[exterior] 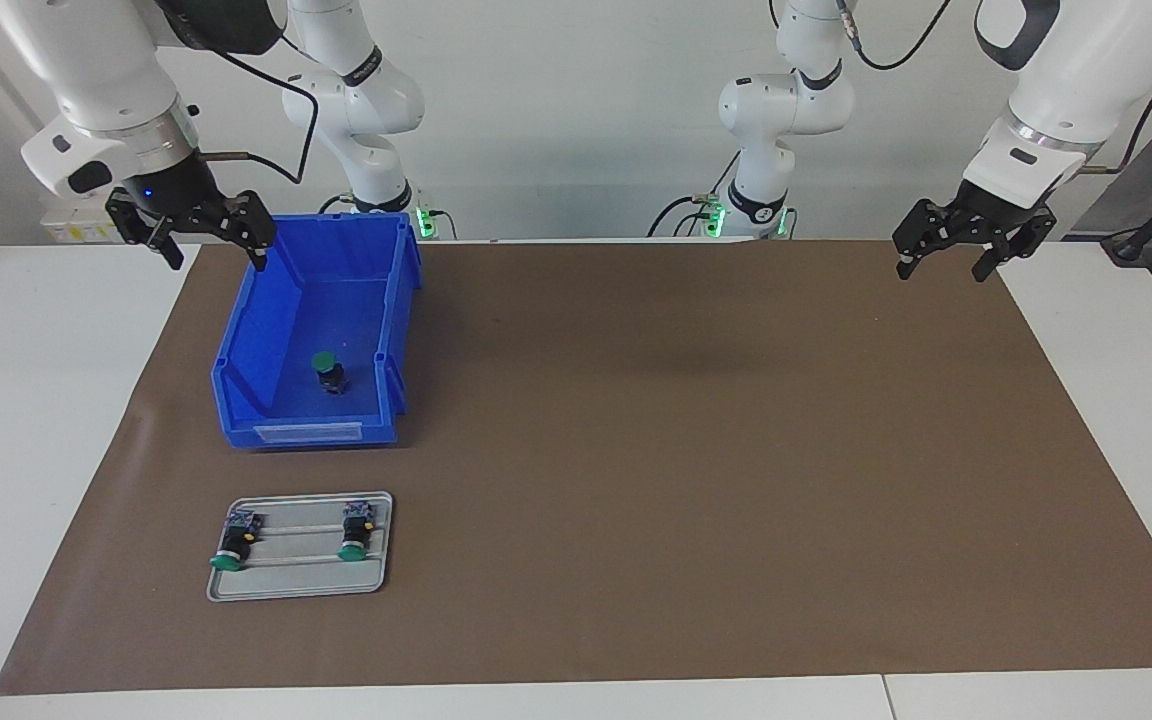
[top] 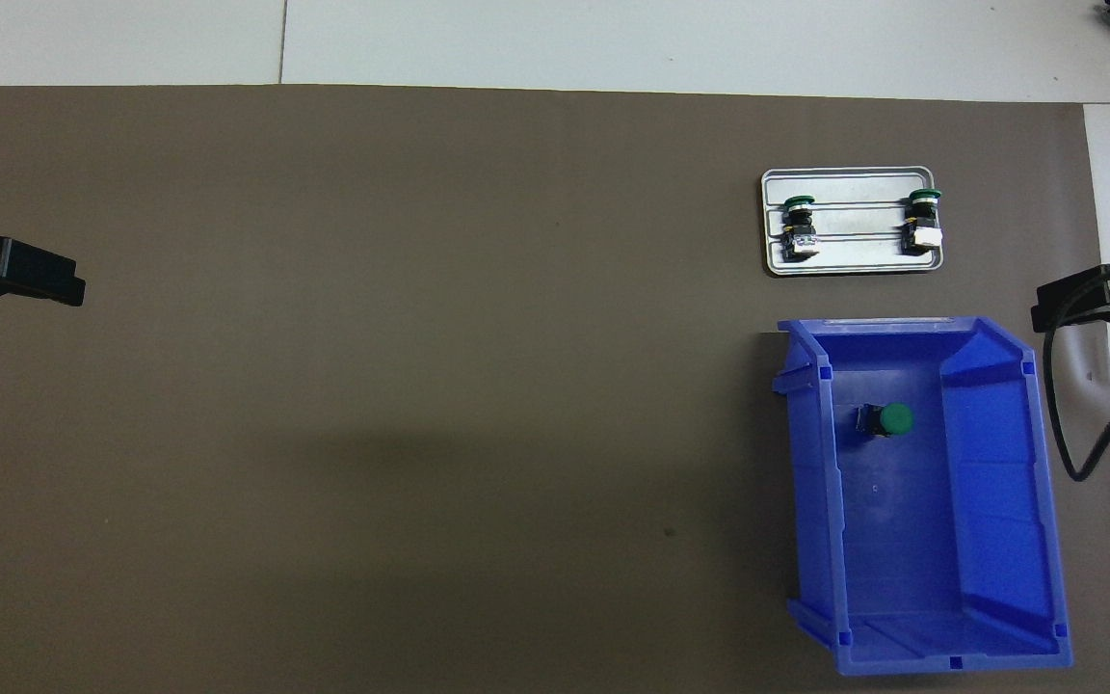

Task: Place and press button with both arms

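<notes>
One button point(exterior: 328, 371) with a green cap stands in the blue bin point(exterior: 306, 432) toward the right arm's end of the table; it also shows in the overhead view point(top: 887, 419). Two more buttons point(exterior: 233, 543) point(exterior: 355, 532) lie on a grey tray point(exterior: 296, 582), farther from the robots than the bin. My right gripper point(exterior: 218, 255) is open and empty, raised by the bin's end closest to the tray. My left gripper point(exterior: 941, 270) is open and empty, raised over the mat's edge at the left arm's end.
A brown mat point(exterior: 686, 450) covers most of the white table. In the overhead view the tray point(top: 854, 255) lies just past the bin point(top: 998, 540). A black cable point(top: 1061, 424) hangs beside the bin from the right arm.
</notes>
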Controlling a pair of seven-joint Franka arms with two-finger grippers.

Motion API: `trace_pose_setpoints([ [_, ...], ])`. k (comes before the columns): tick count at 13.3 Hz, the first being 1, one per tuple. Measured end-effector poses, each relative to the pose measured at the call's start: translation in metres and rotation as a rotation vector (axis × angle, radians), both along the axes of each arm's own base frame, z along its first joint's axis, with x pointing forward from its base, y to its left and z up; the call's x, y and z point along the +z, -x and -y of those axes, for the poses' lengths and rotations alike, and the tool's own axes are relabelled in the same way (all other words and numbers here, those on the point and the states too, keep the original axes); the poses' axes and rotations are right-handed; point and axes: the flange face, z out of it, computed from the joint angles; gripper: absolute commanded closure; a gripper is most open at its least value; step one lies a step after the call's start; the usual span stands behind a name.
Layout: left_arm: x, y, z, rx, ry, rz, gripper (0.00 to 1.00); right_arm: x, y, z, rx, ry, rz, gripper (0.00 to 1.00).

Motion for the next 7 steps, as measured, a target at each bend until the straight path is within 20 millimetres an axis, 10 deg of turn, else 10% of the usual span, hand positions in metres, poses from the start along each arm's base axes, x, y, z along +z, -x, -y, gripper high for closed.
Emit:
trace_pose_setpoints([
  [7, 0.0, 0.0, 0.0, 0.0, 0.0, 0.0, 0.0, 0.0026, -0.0033, -0.0009, 0.003, -0.005, 0.031, 0.0],
])
